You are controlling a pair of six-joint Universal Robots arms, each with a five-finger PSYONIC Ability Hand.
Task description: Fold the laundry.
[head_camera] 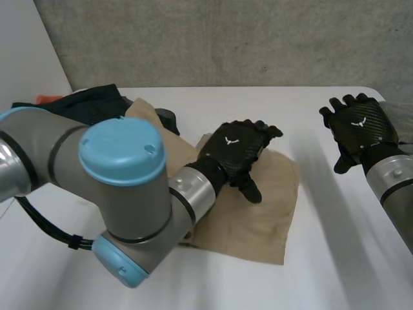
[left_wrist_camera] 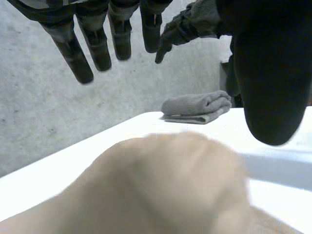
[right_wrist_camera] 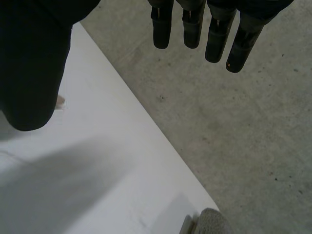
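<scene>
A tan cloth (head_camera: 261, 210) lies folded in the middle of the white table (head_camera: 342, 258). My left hand (head_camera: 233, 154) is over its far part, palm down, fingers straight and open, holding nothing. In the left wrist view the tan cloth (left_wrist_camera: 170, 185) spreads under the palm, and the straight fingers (left_wrist_camera: 68, 44) stand clear of it. My right hand (head_camera: 359, 121) hovers over the bare table at the right, apart from the cloth, open and empty. Its fingers (right_wrist_camera: 162, 27) are straight in the right wrist view, past the table's edge.
A pile of dark clothes (head_camera: 97, 103) with a bit of orange lies at the back left, behind the left arm. A folded grey towel (left_wrist_camera: 197, 107) sits near the table's edge beyond the left fingertips. Concrete floor (right_wrist_camera: 243, 136) lies past the table (right_wrist_camera: 97, 170).
</scene>
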